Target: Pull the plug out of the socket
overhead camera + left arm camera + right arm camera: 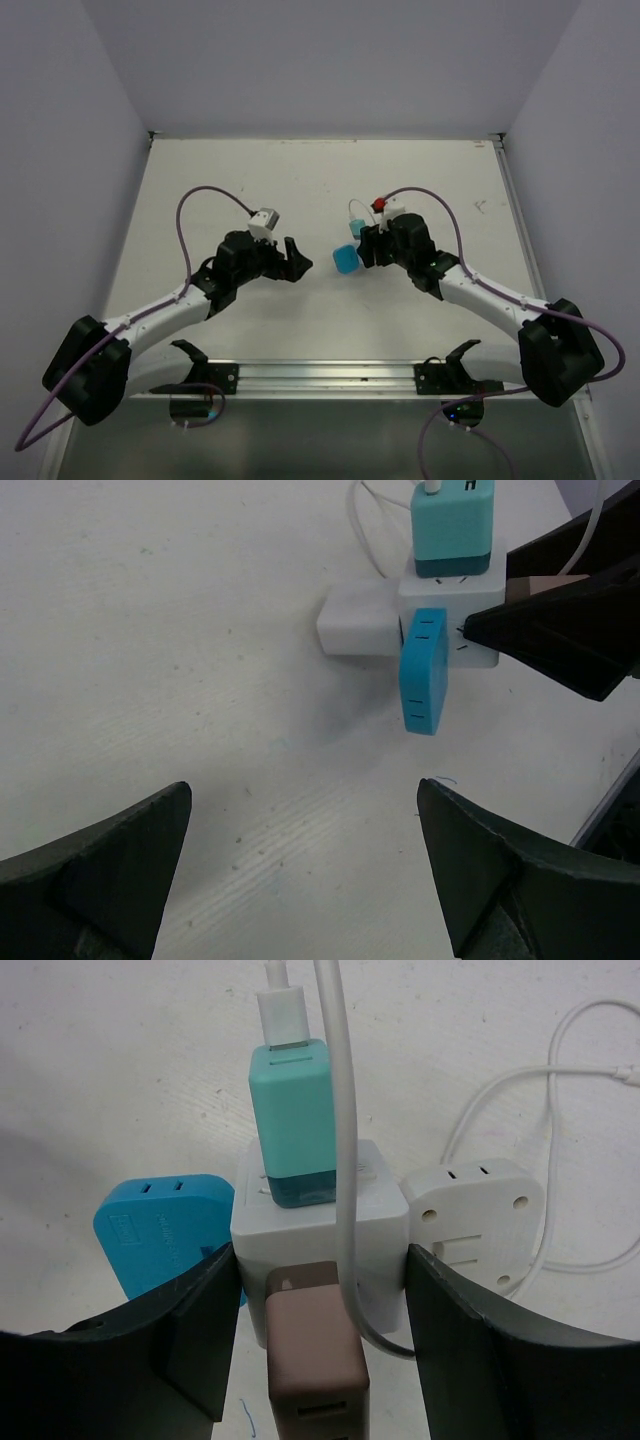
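A white table [300, 170] seen from above, two robot arms reaching in from its near edge; the socket [380, 1210], a white cube, is held above the table right of centre with a plug on nearly every face. A teal plug [295, 1120] with a white cable [335, 1060] stands on top; a brown plug [310, 1350] faces the right wrist camera; a white plug [478, 1215] sits on one side and a flat blue plug [160, 1235] on the other. The right gripper [320, 1260] straddles the cube, its dark fingers flush against two opposite sides, seemingly clamped on it. The left gripper [303, 810] hangs near, fingers spread wide, pointed at the blue plug but apart from it. That blue plug looks like the one to pull. To do it well, the left fingers should close on its broad flat faces, not on its rounded edges, then draw straight away from the cube in line with the prongs; the right hand should hold firm so the cube does not twist. The cable could snag.
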Motion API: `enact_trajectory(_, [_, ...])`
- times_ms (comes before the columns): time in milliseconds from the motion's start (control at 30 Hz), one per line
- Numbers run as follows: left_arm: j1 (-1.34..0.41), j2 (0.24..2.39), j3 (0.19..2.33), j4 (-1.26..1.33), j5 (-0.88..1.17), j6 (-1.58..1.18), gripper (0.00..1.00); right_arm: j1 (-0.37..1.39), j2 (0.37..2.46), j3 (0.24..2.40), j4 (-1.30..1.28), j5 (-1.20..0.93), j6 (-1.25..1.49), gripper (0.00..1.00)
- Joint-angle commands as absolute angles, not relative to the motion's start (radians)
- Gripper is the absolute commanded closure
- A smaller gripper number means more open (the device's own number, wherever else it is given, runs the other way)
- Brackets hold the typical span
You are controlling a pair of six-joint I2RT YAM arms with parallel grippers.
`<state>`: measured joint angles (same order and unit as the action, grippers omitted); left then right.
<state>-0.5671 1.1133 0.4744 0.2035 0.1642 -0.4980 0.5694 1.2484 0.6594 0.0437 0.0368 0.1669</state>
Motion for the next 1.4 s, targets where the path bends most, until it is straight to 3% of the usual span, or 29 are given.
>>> enact_trajectory(0, [-0.612, 1.179, 0.462, 0.39, 0.166, -0.622, 0.02, 0.572, 1.207, 0.655, 0.086, 0.069, 0.187, 1.0])
enact_trajectory(200, [-0.656, 1.261, 0.457, 0.475, 0.192, -0.819, 0.02, 0.572, 1.206, 0.66, 0.06, 0.071, 0.193, 1.0])
enact_trajectory(400, [-0.707, 1.319, 0.514, 0.491, 0.146, -0.838, 0.05, 0.572, 1.201, 0.667, 0.041, 0.054, 0.216, 1.0])
enact_trajectory(733, [-0.785, 1.446, 0.601, 0.549, 0.109, -0.796, 0.18, 0.572, 1.164, 0.689, 0.003, 0.048, 0.239, 1.0])
enact_trajectory(967, [-0.802, 1.529, 0.666, 0.586, 0.121, -0.776, 0.35, 0.572, 1.155, 0.701, -0.025, 0.048, 0.238, 1.0])
enact_trajectory(1367, [-0.818, 1.612, 0.637, 0.712, 0.195, -0.827, 0.48, 0.572, 1.161, 0.704, -0.012, 0.04, 0.253, 1.0])
